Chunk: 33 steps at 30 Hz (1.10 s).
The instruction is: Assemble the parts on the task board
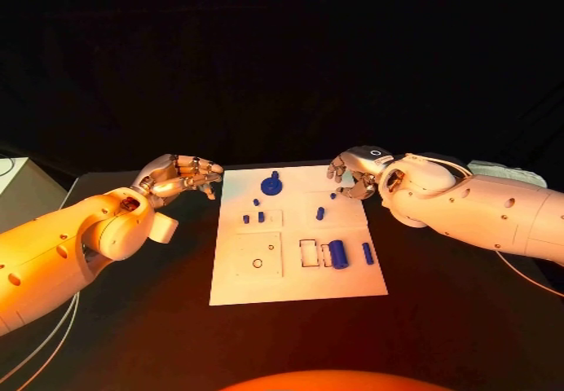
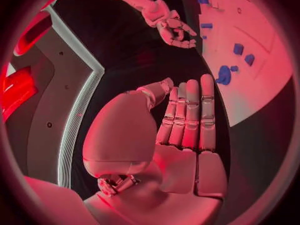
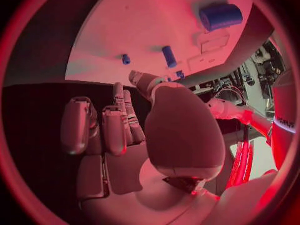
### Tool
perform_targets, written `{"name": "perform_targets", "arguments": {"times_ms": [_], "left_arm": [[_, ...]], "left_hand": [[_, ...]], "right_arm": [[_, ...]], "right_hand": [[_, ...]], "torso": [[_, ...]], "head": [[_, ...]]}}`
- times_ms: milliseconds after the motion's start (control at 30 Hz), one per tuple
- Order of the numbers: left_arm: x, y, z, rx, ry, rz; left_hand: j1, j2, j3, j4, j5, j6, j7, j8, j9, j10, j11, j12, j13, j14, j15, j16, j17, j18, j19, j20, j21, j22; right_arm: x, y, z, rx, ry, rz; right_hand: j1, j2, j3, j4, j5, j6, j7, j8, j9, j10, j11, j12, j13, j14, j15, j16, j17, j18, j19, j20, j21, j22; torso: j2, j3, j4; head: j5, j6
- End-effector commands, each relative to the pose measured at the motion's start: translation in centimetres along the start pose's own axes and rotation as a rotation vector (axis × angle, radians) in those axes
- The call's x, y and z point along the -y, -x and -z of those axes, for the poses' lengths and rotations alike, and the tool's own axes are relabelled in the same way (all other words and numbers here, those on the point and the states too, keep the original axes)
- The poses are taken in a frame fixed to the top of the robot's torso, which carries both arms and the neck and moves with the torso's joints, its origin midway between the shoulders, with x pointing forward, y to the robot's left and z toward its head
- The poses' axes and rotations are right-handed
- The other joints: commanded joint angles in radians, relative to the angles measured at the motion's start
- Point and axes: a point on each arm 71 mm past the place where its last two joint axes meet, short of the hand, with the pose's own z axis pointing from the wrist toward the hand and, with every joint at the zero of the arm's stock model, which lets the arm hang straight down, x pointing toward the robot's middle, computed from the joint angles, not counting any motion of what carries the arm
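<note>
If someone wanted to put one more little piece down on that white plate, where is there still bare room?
The near edge of the task board, in front of the large blue cylinder and the ring, is bare. So is the far right corner, by the right hand. The middle is crowded with small blue pegs and the round disc.

Small blue parts [image 1: 260, 217] (far end of board) too tiny to identify.

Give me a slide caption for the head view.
Both robot hands, left and right, hover empty beside the white task board with its blue parts.
</note>
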Motion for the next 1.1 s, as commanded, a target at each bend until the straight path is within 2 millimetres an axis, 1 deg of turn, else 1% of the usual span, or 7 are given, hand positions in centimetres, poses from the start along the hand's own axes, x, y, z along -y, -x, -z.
{"name": "perform_targets", "arguments": {"times_ms": [33, 167, 333, 433, 567, 800, 1100], "left_arm": [[0.6, -0.7, 0.5, -0.046, -0.074, 0.151], [0.8, -1.0, 1.0, -0.045, -0.093, 0.175], [1.0, -1.2, 1.3, -0.045, -0.105, 0.188], [1.0, -1.4, 1.4, -0.045, -0.108, 0.192], [1.1, -1.5, 1.5, -0.045, -0.109, 0.195], [1.1, -1.6, 1.5, -0.043, -0.110, 0.195], [1.2, -1.7, 1.5, -0.044, -0.106, 0.194]], "left_hand": [[0.004, 0.004, -0.010, 0.001, 0.004, 0.010, -0.001, 0.000, 0.001, 0.018, -0.001, -0.028, -0.011, 0.008, -0.006, -0.020, -0.007, 0.014, 0.006, -0.006, -0.013, -0.010], [0.008, 0.002, -0.016, 0.001, 0.004, 0.010, -0.001, -0.009, -0.001, 0.053, -0.002, -0.077, -0.025, 0.027, -0.007, -0.068, -0.021, 0.014, 0.018, -0.008, -0.040, -0.030], [0.009, 0.002, -0.018, 0.001, 0.004, 0.011, 0.000, -0.012, -0.002, 0.061, -0.002, -0.091, -0.028, 0.033, -0.008, -0.079, -0.023, 0.014, 0.023, -0.009, -0.046, -0.035], [0.009, 0.002, -0.019, 0.001, 0.004, 0.010, 0.001, -0.014, -0.002, 0.063, -0.001, -0.097, -0.029, 0.036, -0.007, -0.083, -0.023, 0.013, 0.026, -0.009, -0.049, -0.037], [0.010, 0.002, -0.020, 0.000, 0.004, 0.008, 0.004, -0.017, -0.004, 0.063, 0.001, -0.105, -0.031, 0.037, -0.006, -0.088, -0.023, 0.013, 0.028, -0.009, -0.052, -0.040], [0.011, 0.002, -0.020, 0.000, 0.004, 0.007, 0.005, -0.018, -0.004, 0.062, 0.002, -0.108, -0.031, 0.037, -0.006, -0.090, -0.023, 0.013, 0.029, -0.009, -0.053, -0.040], [0.014, 0.002, -0.021, -0.002, 0.004, 0.003, 0.009, -0.023, -0.006, 0.060, 0.005, -0.117, -0.033, 0.039, -0.004, -0.094, -0.023, 0.013, 0.031, -0.008, -0.056, -0.042]], "right_arm": [[-0.2, -0.7, 0.0, -0.066, -0.004, 0.138], [-0.2, -1.1, 0.1, -0.087, -0.004, 0.159], [-0.4, -1.6, 0.0, -0.090, -0.007, 0.172], [-0.6, -1.9, -0.2, -0.089, -0.005, 0.174], [-0.8, -2.1, -0.3, -0.093, -0.001, 0.175], [-1.2, -2.5, -0.4, -0.094, 0.010, 0.169], [-1.4, -3.0, -0.7, -0.088, 0.013, 0.153]], "right_hand": [[-0.007, 0.000, -0.009, -0.004, -0.004, -0.003, -0.002, -0.009, -0.003, -0.001, 0.003, -0.009, -0.011, 0.051, 0.006, -0.001, 0.006, 0.011, 0.060, 0.010, -0.005, 0.080], [-0.006, 0.001, -0.012, -0.008, -0.005, -0.003, -0.001, -0.011, -0.004, 0.000, 0.003, -0.013, -0.016, 0.051, 0.007, -0.003, 0.002, 0.013, 0.059, 0.010, -0.017, 0.073], [-0.006, 0.002, -0.016, -0.010, -0.002, 0.005, 0.010, -0.012, -0.005, 0.005, 0.003, -0.018, -0.026, 0.052, 0.008, -0.003, 0.000, 0.013, 0.060, 0.011, -0.019, 0.072], [-0.006, 0.004, -0.015, -0.011, 0.003, 0.012, 0.016, -0.012, -0.006, 0.007, 0.004, -0.021, -0.032, 0.051, 0.008, -0.005, -0.003, 0.013, 0.061, 0.011, -0.022, 0.070], [-0.003, 0.011, -0.002, -0.008, 0.013, 0.034, 0.020, -0.010, -0.007, 0.020, 0.006, -0.026, -0.047, 0.051, 0.010, -0.005, -0.005, 0.013, 0.062, 0.013, -0.025, 0.068], [-0.002, 0.020, 0.027, -0.003, 0.025, 0.070, 0.015, -0.005, -0.007, 0.037, 0.002, -0.038, -0.070, 0.052, 0.007, -0.003, -0.006, 0.013, 0.064, 0.012, -0.025, 0.068], [-0.005, 0.035, 0.053, 0.001, 0.036, 0.096, 0.008, -0.002, -0.006, 0.055, -0.004, -0.052, -0.093, 0.051, 0.001, -0.004, -0.010, 0.014, 0.065, 0.008, -0.027, 0.066]], "torso": [[0.000, -0.0014, -0.0016], [-0.001, -0.0031, 0.0003], [0.000, -0.0001, 0.0024], [-0.001, 0.0015, 0.0007], [0.000, 0.0000, -0.0004], [0.000, 0.0018, -0.0025], [-0.001, 0.0004, -0.0012]], "head": [[-0.005, -0.005], [-0.009, -0.010], [-0.009, -0.012], [-0.006, -0.014], [-0.006, -0.016], [-0.005, -0.017], [-0.007, -0.020]]}}
